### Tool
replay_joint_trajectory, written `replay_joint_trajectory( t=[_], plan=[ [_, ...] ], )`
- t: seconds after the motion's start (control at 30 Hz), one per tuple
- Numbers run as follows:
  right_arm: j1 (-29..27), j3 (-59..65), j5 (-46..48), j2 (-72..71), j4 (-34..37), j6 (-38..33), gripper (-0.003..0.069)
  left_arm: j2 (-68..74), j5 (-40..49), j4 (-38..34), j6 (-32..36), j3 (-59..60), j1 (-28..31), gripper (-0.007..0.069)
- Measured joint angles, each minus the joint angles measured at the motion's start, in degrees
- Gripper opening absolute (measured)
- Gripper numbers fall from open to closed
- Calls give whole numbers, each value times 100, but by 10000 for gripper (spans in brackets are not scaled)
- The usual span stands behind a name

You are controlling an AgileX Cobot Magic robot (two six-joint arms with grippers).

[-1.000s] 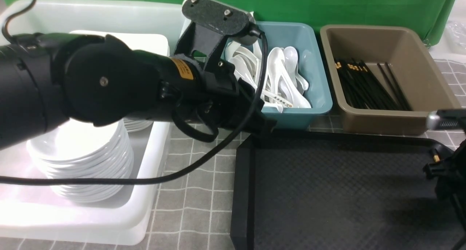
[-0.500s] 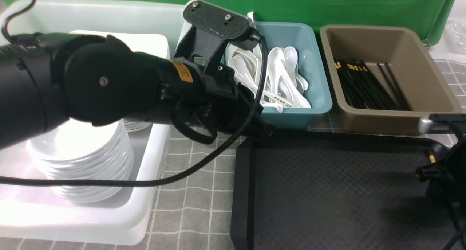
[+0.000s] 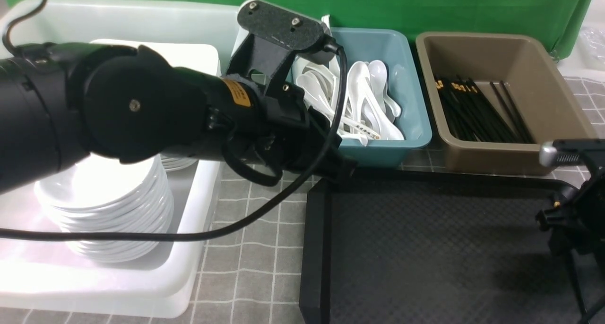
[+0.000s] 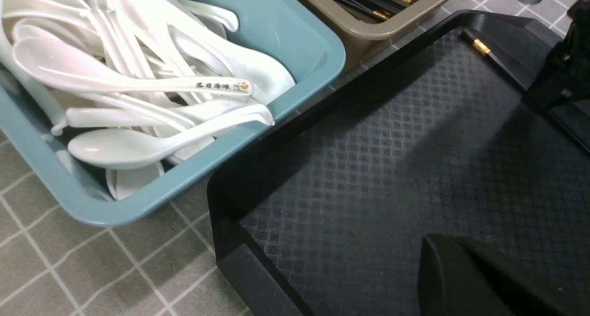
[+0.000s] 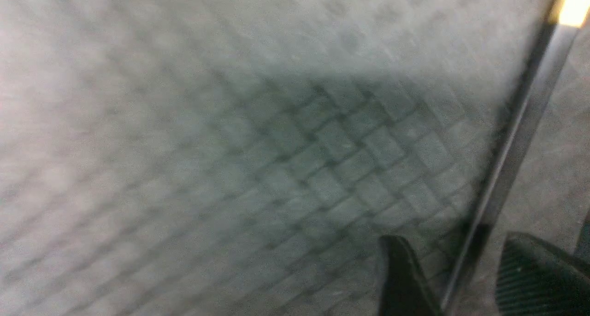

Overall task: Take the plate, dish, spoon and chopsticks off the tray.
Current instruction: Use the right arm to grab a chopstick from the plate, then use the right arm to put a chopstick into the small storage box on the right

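Open ground in the middle: the tray's (image 3: 425, 248) textured floor lies bare from its left edge almost to its right. The left arm (image 3: 118, 106) reaches across the white bin (image 3: 189, 277) and crowds the tray's far left corner, with its cable (image 3: 264, 210) slung over the grey checked cloth (image 3: 255, 267). The teal bin (image 3: 416, 125) and the brown bin (image 3: 557, 102) wall off the far edge. At the right edge the right gripper (image 5: 465, 283) sits low, fingers spread either side of the chopsticks (image 5: 511, 145). A bare strip of cloth runs between white bin and tray.
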Motion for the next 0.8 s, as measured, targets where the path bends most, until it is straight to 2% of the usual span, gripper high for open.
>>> replay_joint_trajectory(
  t=[0.1,0.2,0.27,0.33,0.37,0.53,0.67,0.8],
  plan=[
    [0,-15,16,229,-332,385,333,0,25,0,-47,0,0,6],
    [0,-33,36,268,-360,448,320,0,33,0,-64,0,0,6],
    [17,-34,50,273,-309,419,232,0,33,0,-78,0,0,6],
    [35,-34,69,273,-284,378,106,0,33,0,-90,0,0,6],
    [38,-39,87,273,-267,306,71,0,26,0,-90,0,0,6],
    [38,4,406,-28,133,-180,66,0,-97,0,-90,0,0,6],
    [38,6,607,-885,675,-556,66,0,-728,0,-49,0,0,6],
    [38,6,39,-1658,914,-849,66,0,-1505,-53,-35,0,0,6]
  ],
)
